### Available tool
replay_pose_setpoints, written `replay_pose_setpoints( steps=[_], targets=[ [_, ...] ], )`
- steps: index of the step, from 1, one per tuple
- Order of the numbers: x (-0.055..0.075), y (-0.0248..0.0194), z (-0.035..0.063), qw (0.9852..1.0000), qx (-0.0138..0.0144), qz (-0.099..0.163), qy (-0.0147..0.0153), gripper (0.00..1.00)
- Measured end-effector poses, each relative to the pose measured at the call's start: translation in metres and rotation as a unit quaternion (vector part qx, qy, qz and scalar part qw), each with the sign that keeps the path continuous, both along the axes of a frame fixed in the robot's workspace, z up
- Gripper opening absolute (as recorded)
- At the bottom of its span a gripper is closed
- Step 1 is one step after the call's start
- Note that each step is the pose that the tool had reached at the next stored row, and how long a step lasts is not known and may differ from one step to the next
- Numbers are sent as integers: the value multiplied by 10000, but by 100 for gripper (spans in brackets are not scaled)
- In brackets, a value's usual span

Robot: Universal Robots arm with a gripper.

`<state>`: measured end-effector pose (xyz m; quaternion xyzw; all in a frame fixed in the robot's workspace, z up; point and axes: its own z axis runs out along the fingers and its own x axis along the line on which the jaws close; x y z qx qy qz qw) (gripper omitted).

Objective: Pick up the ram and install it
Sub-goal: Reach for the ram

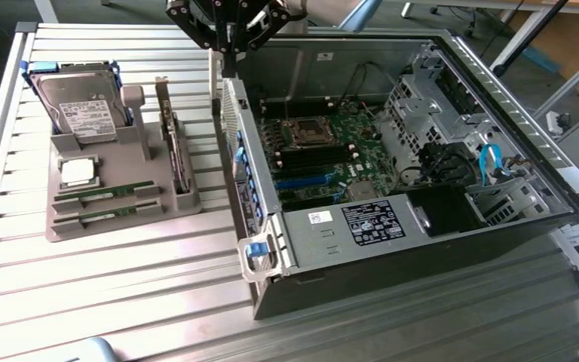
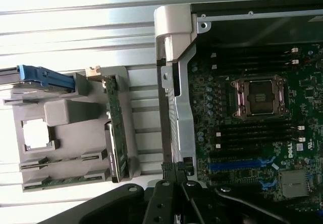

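Green and thin, the long narrow circuit-board stick of ram (image 1: 102,195) is seen standing on its long edge in a groove of the grey moulded plastic holder (image 1: 181,202), at the middle left of the exterior view. A second like stick (image 1: 105,216) is stood just below it, parallel. Their long axis runs across the frame, rising slightly toward the right.

The black hand (image 1: 231,54) is found at the top centre of the frame, well apart from the ram, which lies down and to the left of it. Its fingers are closed together and nothing is held.

The square silver processor chip (image 1: 78,172) is set just above the ram, with the grey hard drive with blue rails (image 1: 84,105) beyond that. An upright expansion card (image 1: 176,139) is stood along the holder's right side, between the ram and the open black computer case (image 1: 421,260), where the green motherboard (image 1: 345,128) is exposed.

Everything is carried on a ribbed, shiny aluminium table (image 1: 118,286). The space above the ram is unobstructed, though the groove walls are judged to leave little room at the stick's ends.
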<state>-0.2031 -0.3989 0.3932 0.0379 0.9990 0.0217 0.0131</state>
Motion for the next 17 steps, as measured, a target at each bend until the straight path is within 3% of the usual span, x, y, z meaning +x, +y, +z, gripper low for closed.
replay_pose_setpoints(
  steps=[17],
  targets=[
    [-218,0,0,10000,0,0,0,11]
  ],
)
